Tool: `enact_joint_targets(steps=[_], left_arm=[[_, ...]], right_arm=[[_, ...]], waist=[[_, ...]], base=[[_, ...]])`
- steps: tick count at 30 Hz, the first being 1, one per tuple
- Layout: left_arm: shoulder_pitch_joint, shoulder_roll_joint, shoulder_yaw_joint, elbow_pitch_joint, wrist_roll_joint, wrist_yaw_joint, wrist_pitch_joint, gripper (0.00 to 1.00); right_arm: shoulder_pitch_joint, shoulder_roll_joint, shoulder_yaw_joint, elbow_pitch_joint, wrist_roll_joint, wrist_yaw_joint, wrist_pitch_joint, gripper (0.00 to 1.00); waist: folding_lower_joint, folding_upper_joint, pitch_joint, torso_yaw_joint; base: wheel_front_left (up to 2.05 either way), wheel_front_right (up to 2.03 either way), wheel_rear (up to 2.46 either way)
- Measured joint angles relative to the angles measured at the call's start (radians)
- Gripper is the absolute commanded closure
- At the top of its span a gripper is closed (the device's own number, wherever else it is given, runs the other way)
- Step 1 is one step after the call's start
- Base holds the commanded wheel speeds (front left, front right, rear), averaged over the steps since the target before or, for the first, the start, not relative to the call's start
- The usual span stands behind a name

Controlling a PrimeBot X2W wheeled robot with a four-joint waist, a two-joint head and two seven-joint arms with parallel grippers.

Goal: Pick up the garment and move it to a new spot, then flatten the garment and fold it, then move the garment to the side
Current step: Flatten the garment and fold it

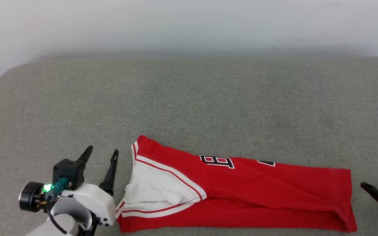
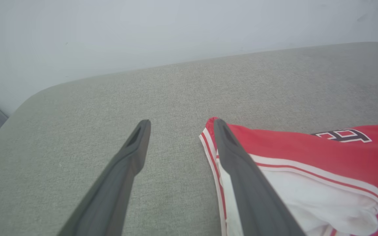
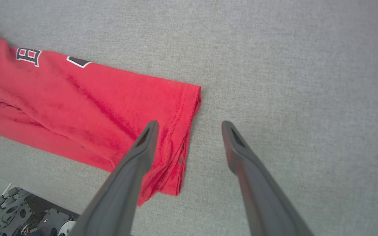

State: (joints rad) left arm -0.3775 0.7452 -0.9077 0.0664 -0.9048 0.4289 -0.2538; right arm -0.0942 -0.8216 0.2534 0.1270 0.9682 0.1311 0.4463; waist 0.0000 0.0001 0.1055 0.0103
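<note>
**Garment** [image 1: 241, 190]: lies near the 6 o'clock edge of the grey padded surface [image 1: 189, 98] in the head view, as a long band running from 9 to 3 o'clock. Red body doubled over lengthwise, with the white sleeve [image 1: 156, 186] and its striped trim tucked at the 9 o'clock end, the hem [image 1: 348, 200] at the 3 o'clock end, and the black numerals [image 1: 217, 161] cut off by the fold line at 12 o'clock.

**Progress (judged):** mid-fold. Pick-up, relocation and flattening apparently done, with one lengthwise fold in place. Left to do: probably a crosswise fold, end over end, then the shift to the side. Bunched sleeve cloth and a loose ridge along the 6 o'clock edge, likely to need smoothing first.

**Left gripper** [image 1: 102, 151]: just beside the sleeve end, at 9 o'clock of the garment. Jaws spread wide, holding nothing. In the left wrist view, one finger [image 2: 241, 177] drawn across the striped trim; contact not determinable.

**Right gripper** [image 1: 375, 183]: just off the hem, at 3 o'clock of the garment. Jaws likewise wide and empty, framing the hem corner in the right wrist view.

**Surroundings:** pale wall [image 1: 189, 26] at 12 o'clock; robot's wheeled base [image 3: 11, 213] at 7 o'clock in the right wrist view. Broad grey surface toward 12 o'clock, giving room for the shift aside. Only hindrance judged: nearness of the 6 o'clock edge.
</note>
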Motion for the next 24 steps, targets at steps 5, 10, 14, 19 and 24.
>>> enact_joint_targets(steps=[5,10,14,19,24], left_arm=[[0.03,-0.044,0.101,-0.034,0.1,0.058,-0.006,0.0],[0.097,-0.121,0.219,-0.065,0.216,0.072,-0.008,0.0],[0.147,-0.172,0.309,-0.081,0.3,0.063,-0.008,0.0],[0.21,-0.228,0.4,-0.088,0.397,0.045,-0.008,0.0],[0.274,-0.305,0.473,-0.102,0.476,0.018,-0.008,0.0]], right_arm=[[0.013,-0.008,-0.025,0.032,0.076,0.0,0.101,0.0],[0.012,0.014,-0.025,0.081,0.1,0.0,0.144,0.0],[0.01,0.04,-0.007,0.113,0.1,0.0,0.149,0.0],[-0.002,0.064,0.03,0.149,0.087,0.0,0.148,0.0],[-0.02,0.086,0.072,0.173,0.085,0.0,0.13,0.0]], waist=[[0.0,0.0,0.014,0.016],[0.0,0.0,0.033,0.041],[0.0001,0.0,0.044,0.065],[0.0001,0.0,0.054,0.087],[0.0001,0.0,0.054,0.102]], base=[[0.0,0.0,0.0],[0.0,0.0,0.0],[0.0,0.0,0.0],[0.0,0.0,0.0],[0.0,0.0,0.0]])
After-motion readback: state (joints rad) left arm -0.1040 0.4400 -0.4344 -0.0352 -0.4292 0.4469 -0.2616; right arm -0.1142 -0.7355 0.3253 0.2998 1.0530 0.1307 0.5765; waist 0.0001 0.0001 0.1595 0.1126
